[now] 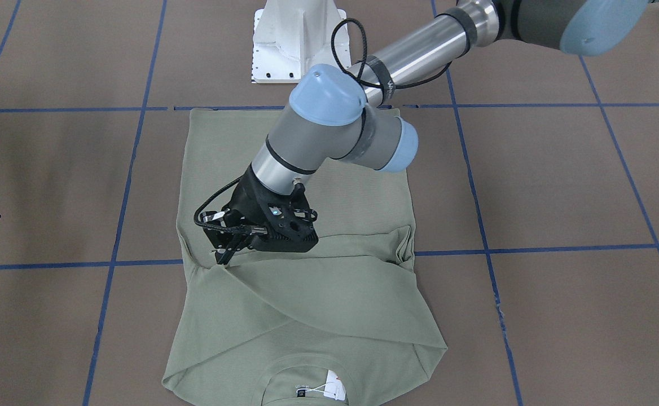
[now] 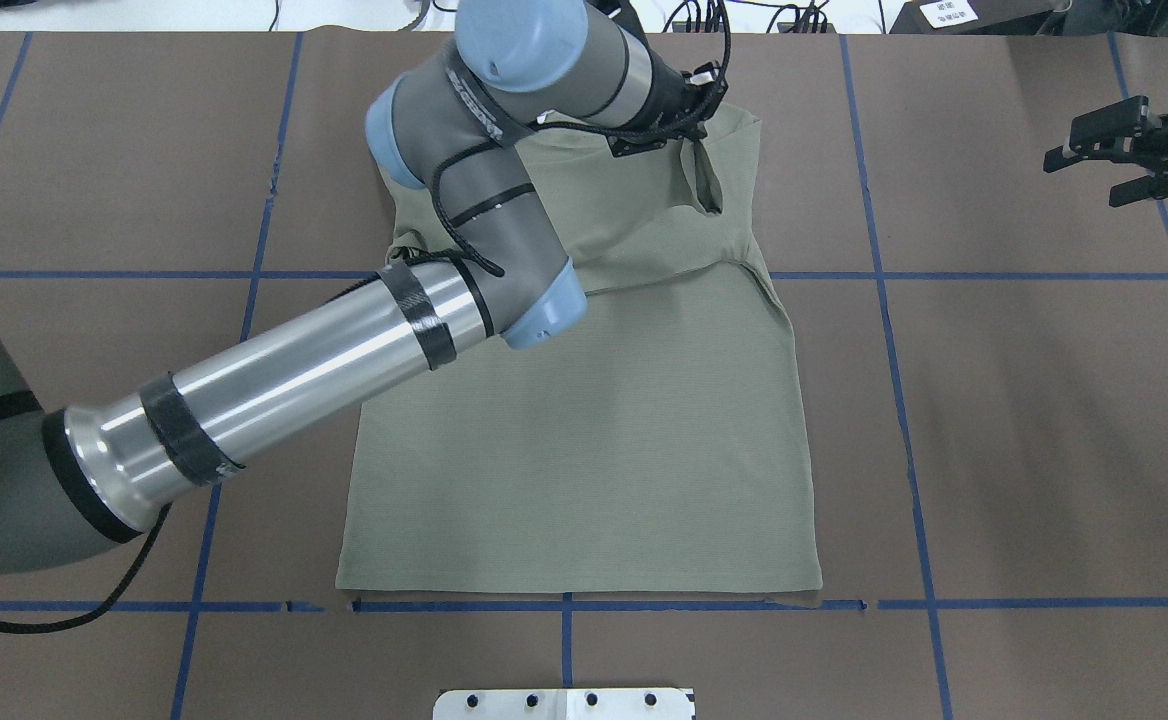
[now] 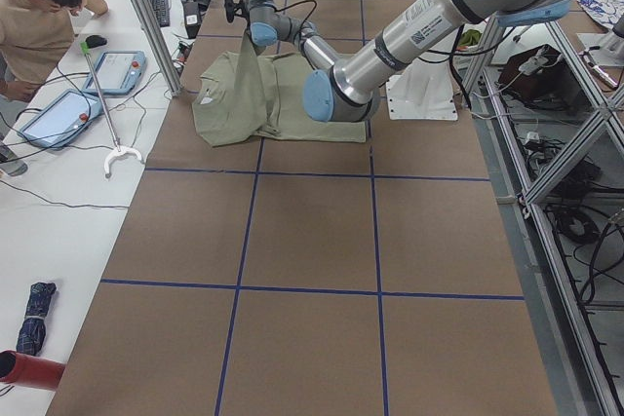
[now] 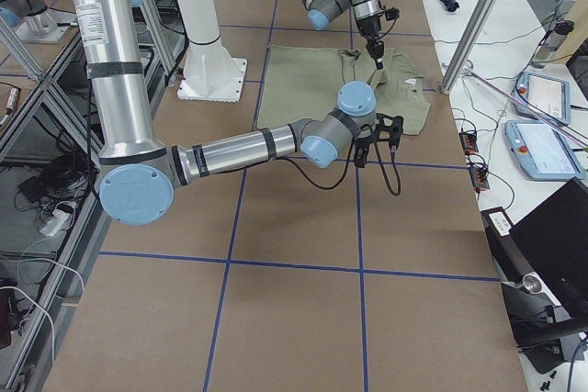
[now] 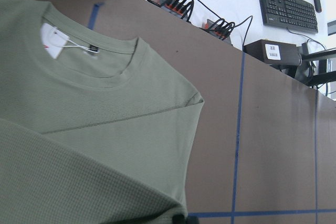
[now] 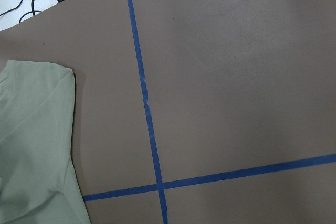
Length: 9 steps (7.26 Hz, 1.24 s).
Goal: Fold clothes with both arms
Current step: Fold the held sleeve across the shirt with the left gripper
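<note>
The sage-green long-sleeved shirt (image 1: 307,304) lies flat on the brown table, collar away from the robot, with a white hang tag (image 1: 335,389) inside the neck. One sleeve is folded across the chest. My left gripper (image 1: 223,256) is shut on the shirt's fabric at that fold's end and holds it raised well off the table, as the overhead view (image 2: 689,135) also shows. The left wrist view looks down on the collar and shoulder (image 5: 79,129). My right gripper (image 2: 1114,165) hovers open and empty well off the shirt's right side, over bare table.
The white pedestal base (image 1: 298,39) stands just behind the shirt's hem. Blue tape lines (image 2: 884,300) grid the table. A side table with a keyboard (image 5: 289,9), tablets (image 3: 122,70) and a seated person (image 3: 39,7) runs along the far edge.
</note>
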Tool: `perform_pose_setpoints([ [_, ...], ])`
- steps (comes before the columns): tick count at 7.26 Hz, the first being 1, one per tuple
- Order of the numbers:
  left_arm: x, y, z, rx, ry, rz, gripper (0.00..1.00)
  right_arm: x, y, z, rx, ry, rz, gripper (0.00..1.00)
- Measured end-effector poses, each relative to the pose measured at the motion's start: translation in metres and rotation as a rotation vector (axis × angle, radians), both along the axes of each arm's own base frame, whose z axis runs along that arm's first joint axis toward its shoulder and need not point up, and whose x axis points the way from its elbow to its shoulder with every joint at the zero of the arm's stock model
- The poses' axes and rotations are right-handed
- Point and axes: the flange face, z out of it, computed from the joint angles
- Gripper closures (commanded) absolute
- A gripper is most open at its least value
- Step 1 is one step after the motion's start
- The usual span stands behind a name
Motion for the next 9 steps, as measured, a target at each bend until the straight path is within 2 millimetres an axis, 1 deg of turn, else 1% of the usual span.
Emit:
perform_pose_setpoints([
  [1, 0.024, 0.008, 0.007, -0.001, -0.009, -0.017, 1.00, 0.002, 0.002, 0.002, -0.002, 0.001, 0.002, 0.00],
  [2, 0.037, 0.012, 0.012, 0.000, -0.015, -0.033, 1.00, 0.003, 0.004, 0.003, -0.003, 0.001, 0.003, 0.00],
  [3, 0.045, 0.016, 0.011, -0.002, -0.012, -0.040, 0.86, 0.004, 0.004, 0.003, -0.003, 0.002, 0.004, 0.00],
  [4, 0.053, 0.021, 0.003, -0.006, -0.003, -0.046, 0.57, 0.004, 0.004, 0.004, -0.004, 0.002, 0.004, 0.00],
  [5, 0.059, 0.027, -0.007, -0.015, 0.009, -0.051, 0.39, 0.004, 0.004, 0.004, -0.005, 0.002, 0.005, 0.00],
  [6, 0.063, 0.031, -0.016, -0.028, 0.024, -0.054, 0.31, 0.004, 0.004, 0.005, -0.007, 0.002, 0.005, 0.00],
  [8, 0.061, 0.036, -0.032, -0.056, 0.061, -0.059, 0.31, 0.002, 0.002, 0.004, -0.010, 0.005, 0.010, 0.00],
  [9, 0.056, 0.039, -0.039, -0.057, 0.083, -0.057, 0.33, 0.002, 0.003, 0.002, -0.013, 0.002, 0.013, 0.00],
])
